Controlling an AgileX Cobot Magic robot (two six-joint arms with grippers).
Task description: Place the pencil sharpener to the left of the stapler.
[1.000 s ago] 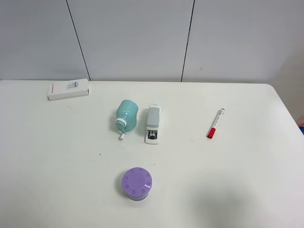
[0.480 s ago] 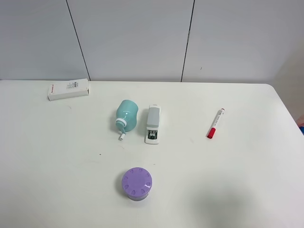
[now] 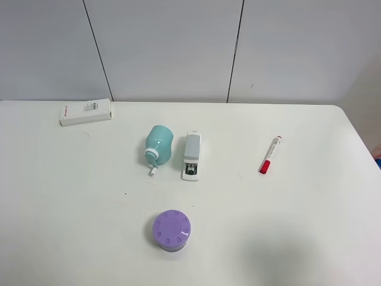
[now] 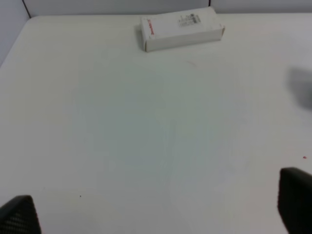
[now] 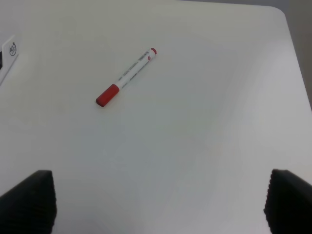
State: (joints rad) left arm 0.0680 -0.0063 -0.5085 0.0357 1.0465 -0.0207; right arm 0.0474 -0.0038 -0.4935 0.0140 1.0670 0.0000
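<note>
Both grippers hang spread wide and empty above the white table (image 3: 309, 226), the left gripper (image 4: 156, 214) facing the white box (image 4: 181, 28) and the right gripper (image 5: 158, 204) facing the red-and-white marker (image 5: 126, 77). Near the middle, the pencil sharpener (image 3: 158, 146) lies on its side just left of the stapler (image 3: 191, 156), close beside it but apart. A purple container (image 3: 171, 230) stands nearer the front edge.

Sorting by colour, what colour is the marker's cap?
Red, on the marker; clearest in the right wrist view.
</note>
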